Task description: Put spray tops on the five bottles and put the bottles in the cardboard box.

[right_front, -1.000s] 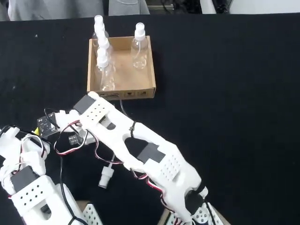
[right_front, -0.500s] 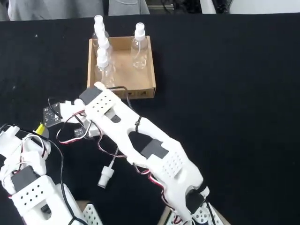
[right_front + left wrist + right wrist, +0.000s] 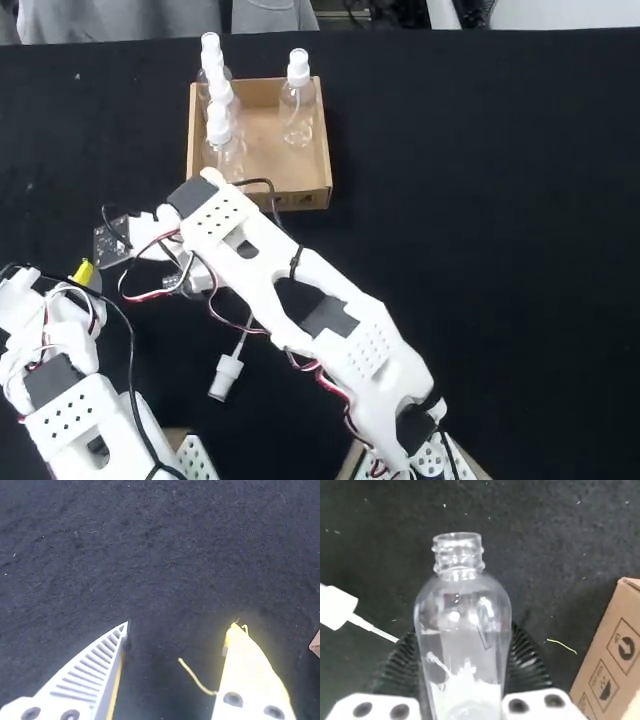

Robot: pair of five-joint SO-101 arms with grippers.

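My right gripper point(image 3: 467, 632) is shut on a clear bottle point(image 3: 462, 630) with a bare threaded neck and no spray top. In the high view this bottle point(image 3: 192, 278) peeks out under the right arm, left of the table's middle. A loose white spray top point(image 3: 228, 375) with its thin tube lies on the black table nearer the arms' bases, and the same spray top point(image 3: 336, 612) lies on the near side of the held bottle. The cardboard box point(image 3: 258, 195) stands at the far side and holds several capped bottles point(image 3: 298, 95). My left gripper point(image 3: 180, 625) is open over bare cloth, its yellow fingertip point(image 3: 82, 270) at the right in its wrist view.
The right arm point(image 3: 320, 320) stretches diagonally from the near edge towards the box, covering the table's middle. A corner of the box point(image 3: 615, 650) sits close beside the held bottle. The black table point(image 3: 480, 200) stretches away to the right.
The right arm has carried the bottle a little farther away, towards the box. The left gripper has not moved. The spray top has stayed where it was.
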